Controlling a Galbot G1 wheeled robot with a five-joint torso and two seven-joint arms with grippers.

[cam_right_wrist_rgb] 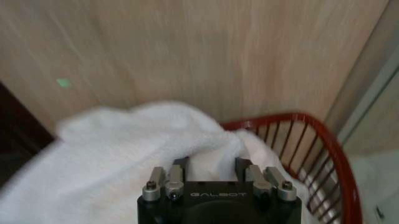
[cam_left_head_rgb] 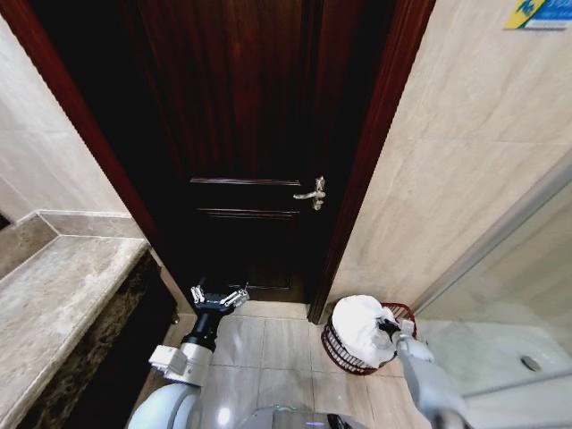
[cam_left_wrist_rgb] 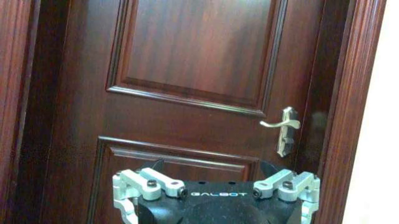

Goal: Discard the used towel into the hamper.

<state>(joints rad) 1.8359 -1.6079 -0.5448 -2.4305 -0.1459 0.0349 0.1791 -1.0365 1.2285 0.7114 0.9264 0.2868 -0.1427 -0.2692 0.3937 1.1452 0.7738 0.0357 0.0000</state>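
While the right tool [cam_left_head_rgb: 391, 332] sits at the hamper [cam_left_head_rgb: 335, 345], the towel [cam_left_head_rgb: 360, 326] lies heaped inside it.

Hamper stands on the floor tiles [cam_left_head_rgb: 268, 357] at the wall's foot, just beside the door frame [cam_left_head_rgb: 362, 179]. Right tool fingers [cam_right_wrist_rgb: 181, 164] press into the towel; they are part open, not clamped. Left tool [cam_left_head_rgb: 219, 298] hangs before the door [cam_left_head_rgb: 241, 134], fingers apart, holding nothing.

The hamper [cam_left_head_rgb: 344, 350] stands on the floor [cam_left_head_rgb: 268, 353] at the foot of the wall [cam_left_head_rgb: 465, 179], just right of the door [cam_left_head_rgb: 250, 134]. The towel [cam_left_head_rgb: 361, 326] lies heaped in it, spilling over the rim. The right gripper [cam_left_head_rgb: 390, 332] rests on the towel. The left gripper [cam_left_head_rgb: 219, 298] hangs before the door, well left of the hamper.
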